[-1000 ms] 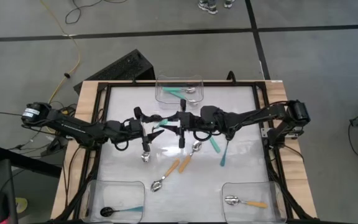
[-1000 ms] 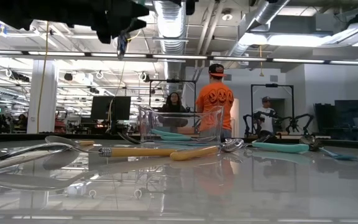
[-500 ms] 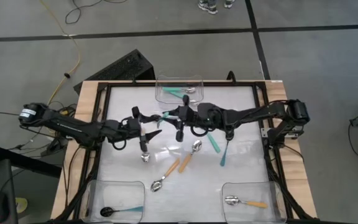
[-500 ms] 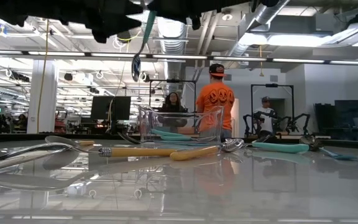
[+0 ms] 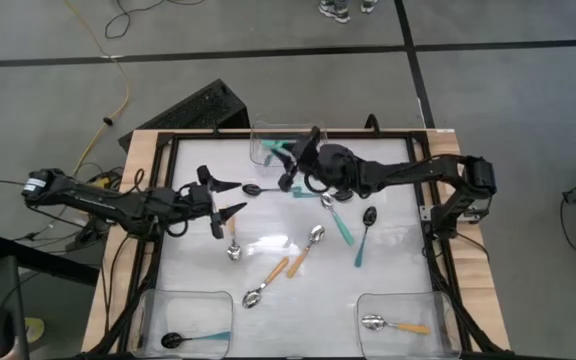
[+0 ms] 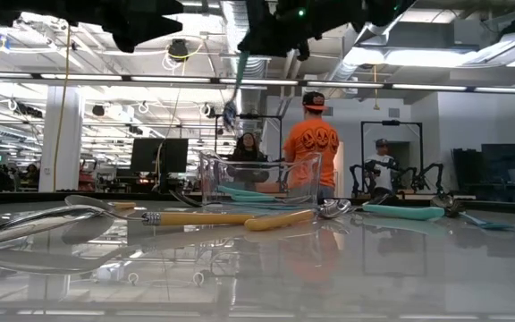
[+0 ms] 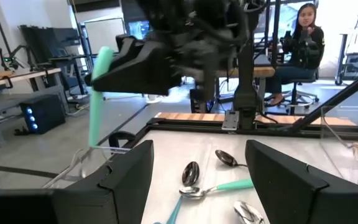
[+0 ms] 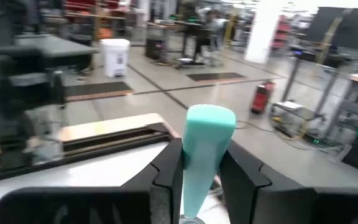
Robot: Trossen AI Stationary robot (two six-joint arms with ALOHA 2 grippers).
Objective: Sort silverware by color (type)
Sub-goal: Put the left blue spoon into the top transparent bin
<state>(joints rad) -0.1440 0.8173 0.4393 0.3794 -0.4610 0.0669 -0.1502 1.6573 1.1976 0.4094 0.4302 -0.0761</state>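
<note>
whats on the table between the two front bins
Just the silver bowl of a yellow-handled spoon, by the left front bin: in the high view the stretch between the left front bin and right front bin is otherwise bare.

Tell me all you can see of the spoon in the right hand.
The spoon has a flat, matte teal handle, plastic by its look. The right hand pinches it between both fingers, handle end sticking out. In the low view it hangs nearly upright, bowl down, well above the table. From above it sits over the far bin.
</note>
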